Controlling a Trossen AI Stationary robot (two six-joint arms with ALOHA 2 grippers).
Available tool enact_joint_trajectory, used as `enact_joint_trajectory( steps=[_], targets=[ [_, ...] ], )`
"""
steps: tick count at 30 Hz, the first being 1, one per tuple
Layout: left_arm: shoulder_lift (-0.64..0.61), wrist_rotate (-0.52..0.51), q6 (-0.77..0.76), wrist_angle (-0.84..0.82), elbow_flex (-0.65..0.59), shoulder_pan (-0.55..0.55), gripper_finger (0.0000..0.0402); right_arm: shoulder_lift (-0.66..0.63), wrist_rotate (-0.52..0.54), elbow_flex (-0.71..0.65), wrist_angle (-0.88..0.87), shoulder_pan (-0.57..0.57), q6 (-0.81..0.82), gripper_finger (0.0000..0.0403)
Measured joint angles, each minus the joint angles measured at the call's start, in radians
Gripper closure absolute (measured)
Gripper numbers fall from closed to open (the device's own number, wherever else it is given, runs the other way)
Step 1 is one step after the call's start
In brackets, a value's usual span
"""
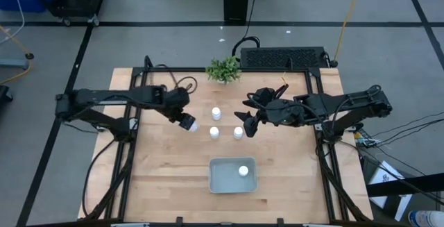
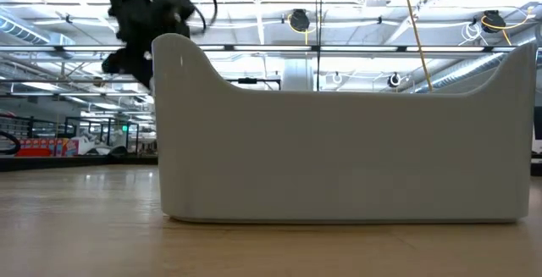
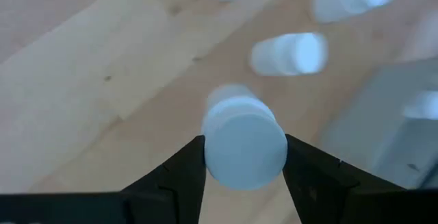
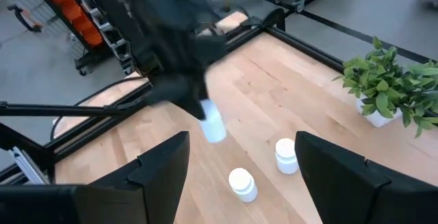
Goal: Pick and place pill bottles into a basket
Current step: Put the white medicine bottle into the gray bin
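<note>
My left gripper (image 1: 189, 123) is shut on a white pill bottle (image 1: 193, 125), raised over the table left of the others; the bottle also shows in the right wrist view (image 4: 213, 129). Three more bottles (image 1: 216, 112) (image 1: 214, 132) (image 1: 238, 132) stand upright on the wood at mid-table. Another bottle (image 1: 243, 171) stands inside the pale grey-blue basket (image 1: 220, 178) near the front edge. My right gripper (image 1: 247, 121) is open and empty beside the right-hand bottle; its fingers stand wide apart in its own wrist view (image 4: 241, 142). My left gripper pinches the bottle between its two fingers (image 3: 183, 172), one on each side of the bottle just below the round cap (image 3: 244, 148). The fingers slant down from the table's left. The bottle is lifted clear of the table and tilted, its cap end toward the wrist.
A small green plant (image 1: 223, 69) in a white pot stands at the table's far edge. The basket's wall (image 2: 339, 154) fills most of the low view. Bare wood lies left of and in front of the bottles.
</note>
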Motion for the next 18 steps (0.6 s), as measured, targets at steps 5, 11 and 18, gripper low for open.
enact_joint_trajectory(
  steps=[5, 11, 18],
  targets=[
    [-0.097, 0.025, -0.055, 0.008, 0.090, -0.045, 0.0233, -0.009, 0.000, -0.001, -0.008, -0.013, -0.005, 0.0145],
    [-0.130, -0.002, -0.079, 0.071, 0.246, -0.130, 0.0237, -0.035, -0.003, -0.001, 0.004, -0.040, -0.004, 0.0145],
    [-0.052, -0.084, -0.049, 0.054, 0.350, -0.236, 0.0224, -0.137, -0.001, -0.001, 0.031, -0.078, -0.035, 0.0145]
  ],
)
